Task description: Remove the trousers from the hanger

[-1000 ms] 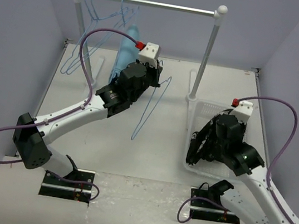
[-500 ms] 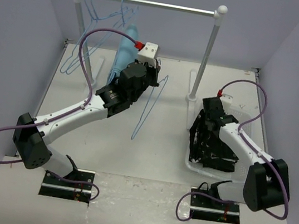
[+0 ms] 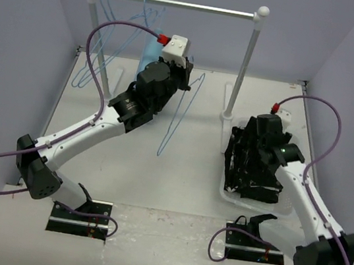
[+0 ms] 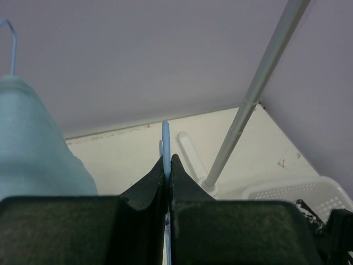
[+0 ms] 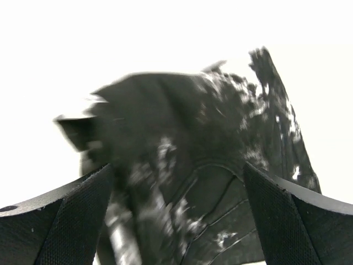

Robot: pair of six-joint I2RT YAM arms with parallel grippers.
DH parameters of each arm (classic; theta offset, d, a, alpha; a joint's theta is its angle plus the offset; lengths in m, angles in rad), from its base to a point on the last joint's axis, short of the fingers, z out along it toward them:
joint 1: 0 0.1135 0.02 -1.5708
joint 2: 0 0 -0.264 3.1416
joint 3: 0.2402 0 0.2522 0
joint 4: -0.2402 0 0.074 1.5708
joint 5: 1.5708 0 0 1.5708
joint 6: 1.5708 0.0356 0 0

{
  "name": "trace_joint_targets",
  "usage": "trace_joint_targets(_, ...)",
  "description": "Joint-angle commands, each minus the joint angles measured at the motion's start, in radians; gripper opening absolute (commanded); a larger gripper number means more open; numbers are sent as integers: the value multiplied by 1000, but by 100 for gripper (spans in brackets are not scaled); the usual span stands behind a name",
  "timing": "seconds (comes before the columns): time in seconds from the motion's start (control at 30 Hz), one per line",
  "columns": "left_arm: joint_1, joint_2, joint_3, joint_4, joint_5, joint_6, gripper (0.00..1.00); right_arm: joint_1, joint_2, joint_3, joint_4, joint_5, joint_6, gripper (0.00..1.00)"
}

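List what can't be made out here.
- Top external: right claw hidden under its own wrist; contact with the trousers unclear.
- Right wrist: trousers motion-blurred, surroundings washed out.
- Left wrist: hanger mostly hidden by the shut left claw.
- Top external: light-blue cloth largely behind the left arm.

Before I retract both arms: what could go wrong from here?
The trousers appear to spill over the white basket's rim and might slide out. The right gripper is open close above them, so fabric could catch a finger when it lifts. The left gripper pinches only the hanger's thin wire, which may slip or swing.
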Motion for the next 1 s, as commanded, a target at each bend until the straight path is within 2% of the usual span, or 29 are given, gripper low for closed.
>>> trace_joint_targets(0.0,6,24,128,46,-22,66,0,-2,-155,29,59,-83,-67,99)
trace_joint_targets(0.2,6,124,289,101,-74,189,0,-2,-258,21,96,-112,-88,99)
trace_joint_targets(0.27,8,182,392,112,-98,215,0,-2,-272,26,97,-105,-96,99)
trace_joint_targets(0.47,34,340,669,100,-96,321,0,-4,-246,23,111,-77,-113,99)
trace_joint_targets(0.57,52,386,751,88,-76,312,0,-4,-218,27,110,-54,-121,99)
trace_joint_targets(0.73,61,389,751,141,-39,313,0,-4,-186,37,125,-54,-121,99)
trace_joint_targets(0.97,91,450,834,155,5,327,0,-4,-138,41,137,-59,-113,99)
